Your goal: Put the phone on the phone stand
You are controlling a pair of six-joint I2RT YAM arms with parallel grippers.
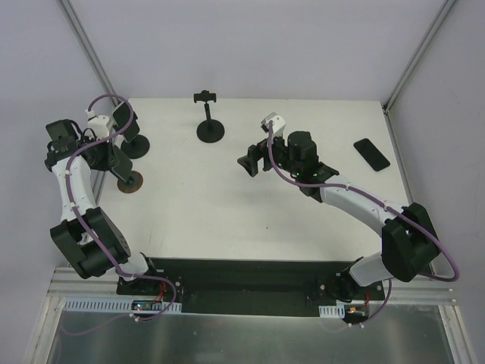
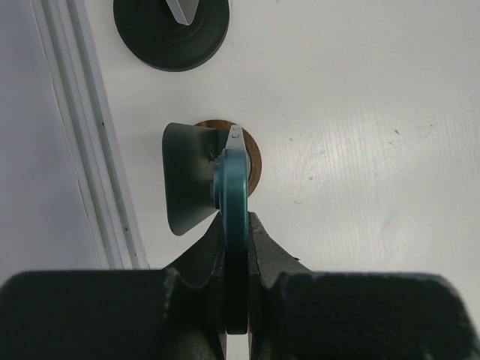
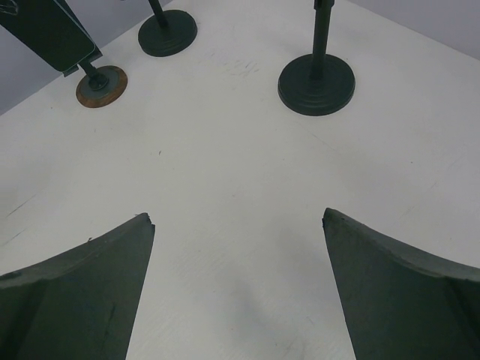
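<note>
1. Top view: the left gripper [image 1: 116, 158] sits at the left edge of the frame, over the brown-based stand [image 1: 129, 182]. The phone is mostly hidden beneath it here, so which way it points cannot be told.
2. Top view, continued: the right gripper [image 1: 252, 163] hangs near the centre with its jaws spread and nothing between them. A second phone [image 1: 371, 154] lies flat at the right of the table [image 1: 303, 121], well apart from both claws, its long axis running upper left to lower right.
3. Left wrist view: the phone [image 2: 229, 187] appears edge-on as a thin teal strip, its long axis running up and down the frame. The left gripper [image 2: 235, 225] is pressed together on its lower part, one finger on each flat face.
4. Left wrist view, continued: the phone's upper end rises past the fingertips over the stand's brown base. The dark cradle plate [image 2: 184, 176] lies just beside it on the left.
5. Right wrist view: the right gripper [image 3: 238, 217] stands wide apart over bare table. The phone [image 3: 45, 30] is in the upper left corner, a dark tilted slab above the brown-based stand, far from these fingers.
6. Right wrist view, continued: a black-based stand [image 3: 166, 34] and a middle stand [image 3: 316, 82] line the top.
</note>
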